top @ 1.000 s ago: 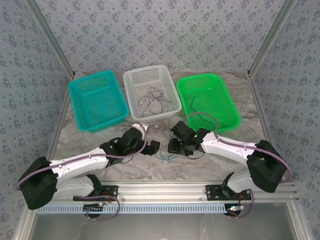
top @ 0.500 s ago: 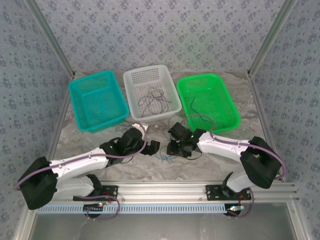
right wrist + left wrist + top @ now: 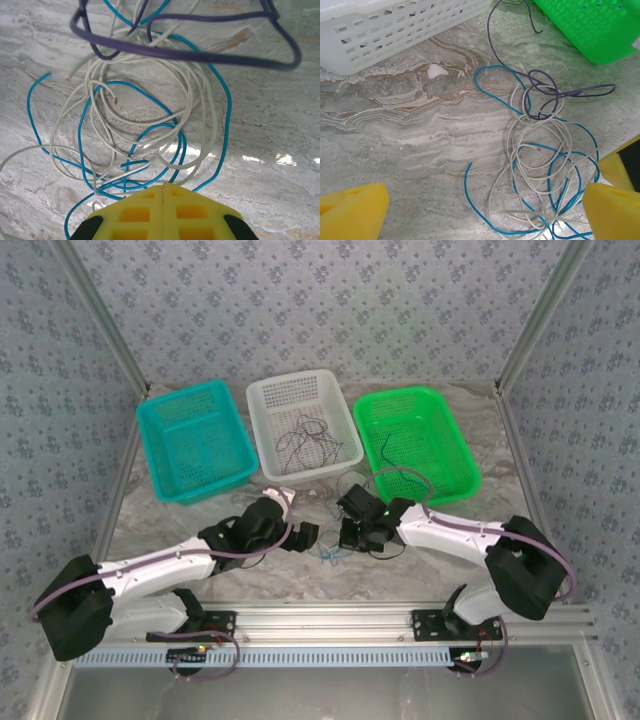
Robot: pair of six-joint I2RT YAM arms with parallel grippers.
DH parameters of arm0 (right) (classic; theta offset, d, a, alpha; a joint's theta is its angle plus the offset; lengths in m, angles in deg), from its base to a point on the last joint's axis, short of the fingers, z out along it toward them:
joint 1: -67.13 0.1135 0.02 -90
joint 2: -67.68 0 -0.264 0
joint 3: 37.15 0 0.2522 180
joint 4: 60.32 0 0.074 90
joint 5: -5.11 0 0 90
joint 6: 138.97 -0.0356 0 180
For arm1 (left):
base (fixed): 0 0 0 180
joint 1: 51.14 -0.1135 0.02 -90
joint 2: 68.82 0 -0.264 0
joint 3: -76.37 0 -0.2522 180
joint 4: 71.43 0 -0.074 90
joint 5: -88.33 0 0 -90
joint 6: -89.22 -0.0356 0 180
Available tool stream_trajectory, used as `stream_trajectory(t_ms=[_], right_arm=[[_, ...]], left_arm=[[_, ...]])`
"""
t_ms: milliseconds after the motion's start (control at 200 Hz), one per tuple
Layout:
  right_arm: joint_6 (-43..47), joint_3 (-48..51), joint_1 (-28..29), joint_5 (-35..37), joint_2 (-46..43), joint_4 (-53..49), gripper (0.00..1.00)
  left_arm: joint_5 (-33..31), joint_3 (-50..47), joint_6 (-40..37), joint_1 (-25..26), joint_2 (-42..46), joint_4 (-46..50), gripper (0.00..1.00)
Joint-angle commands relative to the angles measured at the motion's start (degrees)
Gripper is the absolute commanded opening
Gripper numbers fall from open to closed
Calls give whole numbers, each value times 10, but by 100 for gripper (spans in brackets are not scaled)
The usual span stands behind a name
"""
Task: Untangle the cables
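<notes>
— The right claw (image 3: 164,187) has its pads pressed together, and the cables (image 3: 190,54) lie just ahead of its tips. Is it pinching one? I can't tell.
— I'd lift slowly, one strand only. The left claw (image 3: 482,212), pads wide apart above them, could pin the rest.

Bright, even light is falling from above, leaving only faint shadows. Small glare patches are shining on the marble table (image 3: 260,115) in the right wrist view, where the nearest purple cable (image 3: 210,56) is blurring slightly.
</notes>
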Motion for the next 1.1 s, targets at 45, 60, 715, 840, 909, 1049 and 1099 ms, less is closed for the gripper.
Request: stream_trajectory(t_ms=[45,60,715,840,909,1049,1099], right_arm=[[0,-15,3,33,-39,-24,0],[0,-16,3,35,-43,-24,0],[12,-10,-4,94,-108,-68,45],[16,-8,-5,94,-112,-71,46],[17,-5,-6,96,-119,-72,47],[17,6,-12,97,-135,-70,48],[18,11,-14,95,-141,-68,48]], left_arm=[[-5,-5,8,-3,9,-9,100],[-5,-5,8,-3,9,-9,100],[83,13,174,-51,-85,48,73],[105,46,194,-54,-140,80,65],[121,55,204,-53,-164,81,64],[138,62,222,-53,-191,63,63],[139,64,226,-53,-193,56,63]])
